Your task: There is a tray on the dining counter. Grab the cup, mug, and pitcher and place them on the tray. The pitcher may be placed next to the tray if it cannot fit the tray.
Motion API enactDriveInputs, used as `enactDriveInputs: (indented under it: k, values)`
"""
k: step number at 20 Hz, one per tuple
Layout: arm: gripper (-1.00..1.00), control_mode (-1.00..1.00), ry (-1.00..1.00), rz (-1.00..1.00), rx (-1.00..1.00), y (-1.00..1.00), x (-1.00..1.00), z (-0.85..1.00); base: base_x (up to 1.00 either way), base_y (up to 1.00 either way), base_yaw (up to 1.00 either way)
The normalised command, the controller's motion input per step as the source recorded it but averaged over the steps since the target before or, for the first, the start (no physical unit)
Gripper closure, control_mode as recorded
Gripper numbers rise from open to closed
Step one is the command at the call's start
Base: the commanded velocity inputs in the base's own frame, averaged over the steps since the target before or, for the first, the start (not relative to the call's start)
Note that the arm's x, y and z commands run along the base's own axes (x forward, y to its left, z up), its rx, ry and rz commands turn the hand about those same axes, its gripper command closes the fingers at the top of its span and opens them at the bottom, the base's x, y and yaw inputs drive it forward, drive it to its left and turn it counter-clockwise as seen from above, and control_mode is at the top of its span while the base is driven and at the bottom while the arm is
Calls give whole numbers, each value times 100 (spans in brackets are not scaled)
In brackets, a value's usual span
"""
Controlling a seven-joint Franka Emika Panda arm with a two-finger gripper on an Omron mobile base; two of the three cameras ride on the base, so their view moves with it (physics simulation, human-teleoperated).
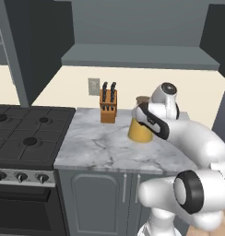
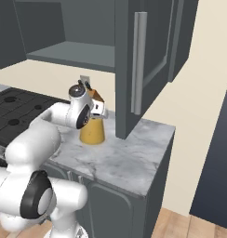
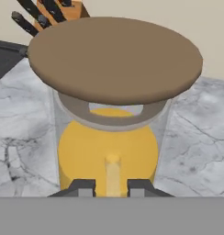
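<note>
On the left stands a black gas stove point(image 1: 26, 133), and just beside it begins the short grey-white marble tabletop point(image 1: 105, 147) on grey cabinets. At the back of this tabletop, near the wall, is an orange wooden knife block with dark handles point(image 1: 108, 107). To the right of the block stands the clear glass conical pitcher with orange liquid and a round brown cork-like lid point(image 3: 114, 64), upright on the marble. The pincer point(image 3: 112, 186) of the white arm is at the pitcher, and in the hand view its two dark tips are drawn close on a thin part at the pitcher's near side, seemingly a handle, so it appears to be pinching the pitcher. I judge that the step in hand is the grasp of the pitcher. The next move calls for a straight lift, keeping the pitcher upright, then carrying it to the tray on the dining counter.
</note>
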Motion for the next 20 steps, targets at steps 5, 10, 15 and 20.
enactDriveInputs:
  k: [5,10,15,20]
  values:
    - [100,-100,-13,0,0,3,-36,51,0,0,0]
    - [100,-100,-4,0,-2,10,-33,46,0,0,0]
    - [100,-100,0,0,-1,11,-27,28,0,0,0]
    - [100,-100,-2,0,0,6,-22,33,0,0,0]
